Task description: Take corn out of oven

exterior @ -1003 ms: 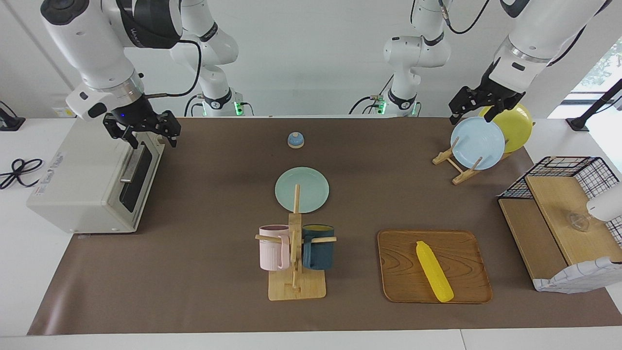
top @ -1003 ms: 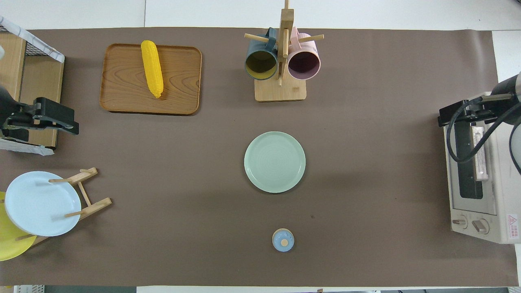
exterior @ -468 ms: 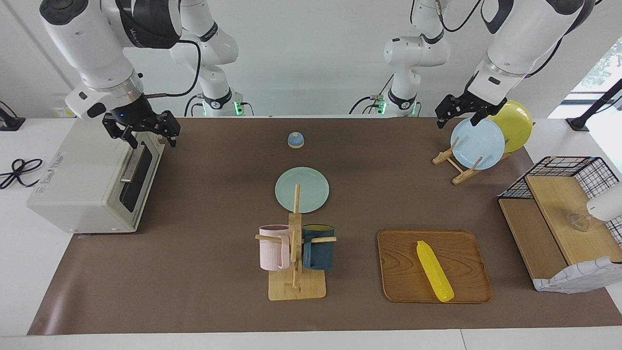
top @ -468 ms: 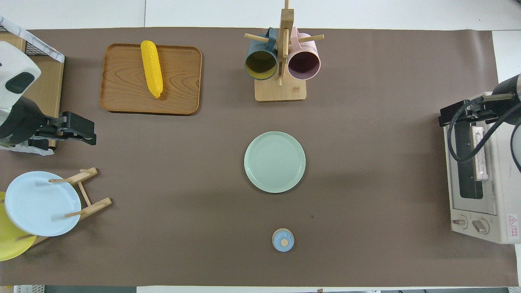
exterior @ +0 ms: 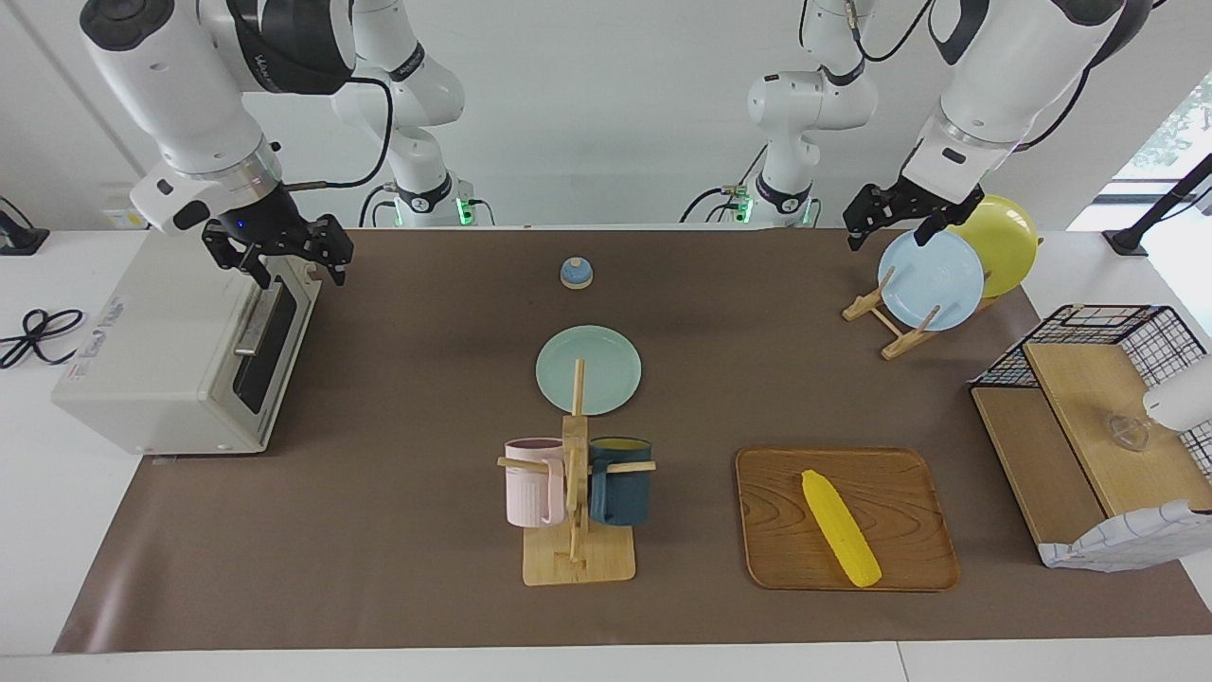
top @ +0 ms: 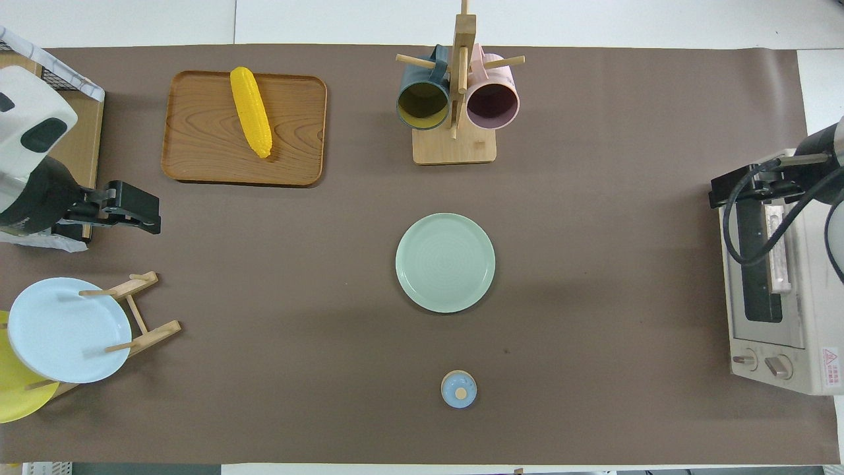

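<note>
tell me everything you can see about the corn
The corn is a slim, bright yellow cob with rows of kernels, rounded at one end and tapered at the other, and looks like plastic. It lies flat and diagonally on the wooden tray toward the left arm's end of the table, its tapered end pointing toward the robots. Only the tray touches it; no gripper is near it. It is outside the oven, which stands at the right arm's end of the table.
</note>
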You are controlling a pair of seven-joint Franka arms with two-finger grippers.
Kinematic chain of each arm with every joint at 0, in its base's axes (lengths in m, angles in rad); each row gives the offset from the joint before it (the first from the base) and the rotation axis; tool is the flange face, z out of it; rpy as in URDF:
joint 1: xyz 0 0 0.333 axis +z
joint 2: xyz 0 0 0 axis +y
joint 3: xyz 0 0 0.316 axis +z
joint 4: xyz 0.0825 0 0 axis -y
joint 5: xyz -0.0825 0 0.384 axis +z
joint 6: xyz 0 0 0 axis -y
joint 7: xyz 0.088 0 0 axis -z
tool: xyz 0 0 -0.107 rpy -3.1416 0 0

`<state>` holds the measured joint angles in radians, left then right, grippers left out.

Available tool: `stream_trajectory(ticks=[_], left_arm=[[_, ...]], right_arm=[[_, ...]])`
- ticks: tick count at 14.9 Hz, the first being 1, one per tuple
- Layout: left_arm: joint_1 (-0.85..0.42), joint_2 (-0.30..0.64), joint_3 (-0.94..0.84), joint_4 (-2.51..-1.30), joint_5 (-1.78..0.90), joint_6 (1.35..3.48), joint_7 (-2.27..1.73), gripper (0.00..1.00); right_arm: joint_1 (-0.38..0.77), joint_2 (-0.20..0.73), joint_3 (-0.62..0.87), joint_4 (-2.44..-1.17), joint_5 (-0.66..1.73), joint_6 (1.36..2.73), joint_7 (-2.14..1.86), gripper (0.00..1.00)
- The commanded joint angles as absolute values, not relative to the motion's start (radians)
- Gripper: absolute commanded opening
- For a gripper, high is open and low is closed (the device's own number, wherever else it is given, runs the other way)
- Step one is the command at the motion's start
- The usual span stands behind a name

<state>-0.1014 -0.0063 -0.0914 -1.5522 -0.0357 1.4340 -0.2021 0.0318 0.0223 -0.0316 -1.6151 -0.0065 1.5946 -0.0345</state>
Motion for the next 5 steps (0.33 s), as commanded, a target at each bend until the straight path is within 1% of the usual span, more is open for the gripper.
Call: stream_trajectory(ticks=[1,5], left_arm=[[-0.101,-0.015,-0.100,-1.555,-0.017,1.437,-0.204,1.00],[-0.101,-0.015,-0.100,-1.555,-0.020,1.437,-0.204,1.00]], right_arm=[[0.023,0.021,-0.021,-1.600,-0.002,1.577,-0.029,1.00],[0.026,0.021,-0.018,-1.600,-0.002,1.580,-0.015,1.00]])
